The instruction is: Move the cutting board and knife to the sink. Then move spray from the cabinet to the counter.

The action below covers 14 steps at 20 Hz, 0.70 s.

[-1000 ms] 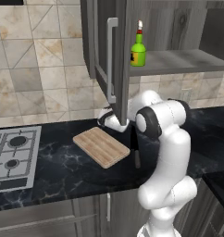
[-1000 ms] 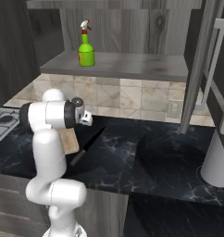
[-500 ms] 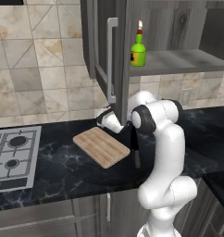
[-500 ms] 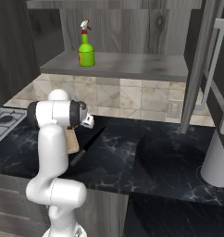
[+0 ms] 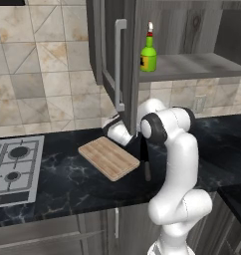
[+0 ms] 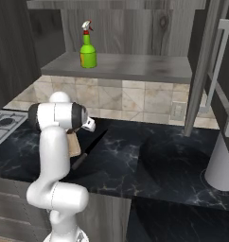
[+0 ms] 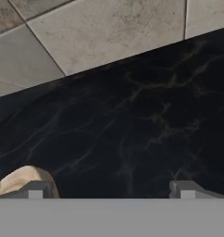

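Your gripper (image 7: pixel 109 190) is spread wide, holding nothing, low over the counter (image 7: pixel 132 120) near the tiled wall. Cutting board (image 5: pixel 108 157) lies flat on the counter beside the hob (image 5: pixel 13 164); knife (image 6: pixel 88 150) lies just beside it. Spray (image 5: pixel 149 51) stands on the open cabinet (image 6: pixel 121 66) shelf.

The spray (image 6: pixel 88 46) stands on the cabinet (image 6: pixel 135 66) shelf above the counter (image 6: pixel 149 156).
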Motion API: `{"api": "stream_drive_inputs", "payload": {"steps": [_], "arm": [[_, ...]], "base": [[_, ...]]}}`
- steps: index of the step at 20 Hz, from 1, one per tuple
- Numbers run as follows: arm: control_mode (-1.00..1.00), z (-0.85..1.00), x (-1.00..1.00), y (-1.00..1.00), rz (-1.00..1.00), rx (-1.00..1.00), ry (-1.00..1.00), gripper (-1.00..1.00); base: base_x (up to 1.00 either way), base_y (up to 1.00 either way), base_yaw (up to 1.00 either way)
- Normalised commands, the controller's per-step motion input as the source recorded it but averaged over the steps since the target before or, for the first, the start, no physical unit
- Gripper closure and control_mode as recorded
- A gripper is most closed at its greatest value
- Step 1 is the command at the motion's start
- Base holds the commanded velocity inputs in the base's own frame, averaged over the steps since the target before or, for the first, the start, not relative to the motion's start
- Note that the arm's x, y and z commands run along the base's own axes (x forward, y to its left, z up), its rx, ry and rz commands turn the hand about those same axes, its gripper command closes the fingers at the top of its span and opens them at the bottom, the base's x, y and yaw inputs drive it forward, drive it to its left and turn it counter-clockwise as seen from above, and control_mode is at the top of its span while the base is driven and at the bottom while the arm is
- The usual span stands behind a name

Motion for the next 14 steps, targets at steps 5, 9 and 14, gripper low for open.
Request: {"api": "stream_drive_inputs", "payload": {"steps": [5,9,14], "arm": [[-1.0,-0.22,-0.31,0.3,-0.06,0.0,0.0,-1.0],[-1.0,-0.19,-0.53,0.29,-0.04,0.0,0.0,-1.0],[-1.0,-0.14,-0.6,0.23,-0.02,0.0,0.0,-1.0]], "base": [[0.0,0.0,0.0],[0.0,0.0,0.0],[0.0,0.0,0.0]]}}
